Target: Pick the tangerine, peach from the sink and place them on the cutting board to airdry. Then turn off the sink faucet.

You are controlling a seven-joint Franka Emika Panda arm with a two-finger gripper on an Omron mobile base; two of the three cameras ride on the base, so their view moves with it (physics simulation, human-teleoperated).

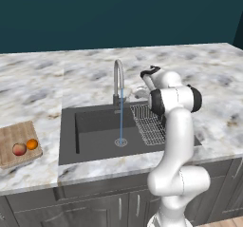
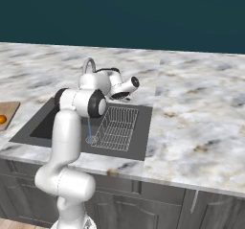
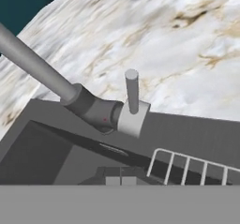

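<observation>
Table (image 1: 42, 79): marbled stone top, grey cabinets beneath, sink set into it.
Sink (image 1: 95, 126): dark grey basin, round drain under the water stream, wire rack (image 1: 148, 124) at its right side.
Cutting board (image 1: 12, 138): wooden, on the table left of the sink, carrying both fruits.
Sink faucet (image 1: 117, 79): arched silver spout behind the basin, thin blue stream of water (image 1: 121, 119) falling to the drain; seen close in the hand view, dark base and upright lever (image 3: 132, 92).
Peach (image 1: 19, 149): reddish, on the board, just beside the tangerine.
Tangerine (image 1: 32, 144): orange, on the board, right of the peach.
Claw (image 3: 120, 181): fingers pressed together, empty, near the faucet base, above the rack side.
</observation>
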